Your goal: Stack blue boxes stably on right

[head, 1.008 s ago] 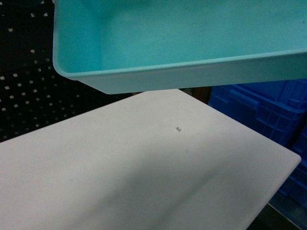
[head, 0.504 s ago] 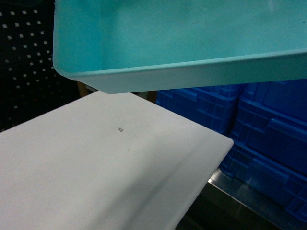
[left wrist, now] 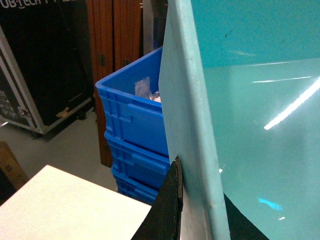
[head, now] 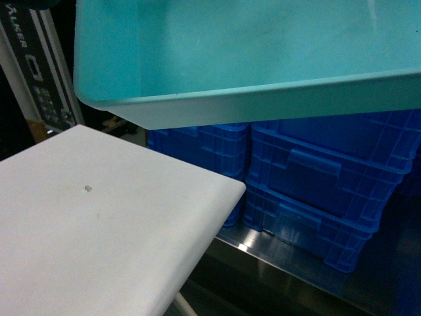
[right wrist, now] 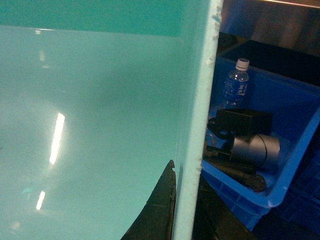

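Note:
One light turquoise blue box (head: 263, 46) hangs high across the head view, carried level between both arms, open side up. In the left wrist view my left gripper (left wrist: 199, 192) is shut on the left wall of the blue box (left wrist: 250, 125), one black finger (left wrist: 170, 200) outside and the other inside. In the right wrist view my right gripper (right wrist: 187, 197) is shut on the right wall of the blue box (right wrist: 90, 125), with one finger (right wrist: 160, 210) inside. Neither gripper shows in the head view.
A white table (head: 99, 224) lies below left. Stacked dark blue ribbed crates (head: 316, 178) stand on a metal floor (head: 276, 263) at the right. One crate (right wrist: 285, 165) holds a water bottle (right wrist: 236, 85) and dark gear. A black flight case (head: 39, 72) stands far left.
The head view has swung right: the table has slid left and the dark blue crates fill more of the right. The blue box keeps its place in the view.

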Controlling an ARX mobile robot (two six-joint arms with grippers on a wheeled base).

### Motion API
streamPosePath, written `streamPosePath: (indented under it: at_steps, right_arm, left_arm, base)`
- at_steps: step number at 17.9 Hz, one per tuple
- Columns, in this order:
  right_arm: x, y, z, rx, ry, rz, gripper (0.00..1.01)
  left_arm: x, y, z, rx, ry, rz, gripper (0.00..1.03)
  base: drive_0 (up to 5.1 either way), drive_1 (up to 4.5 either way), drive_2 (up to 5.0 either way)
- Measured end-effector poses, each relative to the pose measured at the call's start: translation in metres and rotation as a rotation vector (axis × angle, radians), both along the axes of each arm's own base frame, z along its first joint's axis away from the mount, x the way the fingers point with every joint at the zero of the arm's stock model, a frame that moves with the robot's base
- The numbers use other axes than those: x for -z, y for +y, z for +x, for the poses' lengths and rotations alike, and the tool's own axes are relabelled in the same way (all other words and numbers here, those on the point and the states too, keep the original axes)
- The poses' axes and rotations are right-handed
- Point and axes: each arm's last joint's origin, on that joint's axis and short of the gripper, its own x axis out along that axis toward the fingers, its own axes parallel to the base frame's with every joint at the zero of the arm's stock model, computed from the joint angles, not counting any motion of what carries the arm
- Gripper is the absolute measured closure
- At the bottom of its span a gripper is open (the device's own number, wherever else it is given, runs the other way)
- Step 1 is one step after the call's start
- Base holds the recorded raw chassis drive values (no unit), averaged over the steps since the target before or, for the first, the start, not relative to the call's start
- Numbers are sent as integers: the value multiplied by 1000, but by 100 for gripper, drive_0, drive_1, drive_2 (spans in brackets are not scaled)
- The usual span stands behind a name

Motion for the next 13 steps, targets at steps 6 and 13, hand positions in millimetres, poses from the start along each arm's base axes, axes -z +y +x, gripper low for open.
streamPosePath:
  at_steps: [6, 13]
  right_arm:
    - [0, 0, 0, 0, 0, 0, 94]
    - [0, 0, 0, 0, 0, 0, 94]
  left_arm:
    - [0, 0, 0, 0, 0, 0, 98]
    - [0, 0, 0, 0, 0, 0, 98]
  base:
    - [-162, -162, -162]
    - [-160, -160, -160]
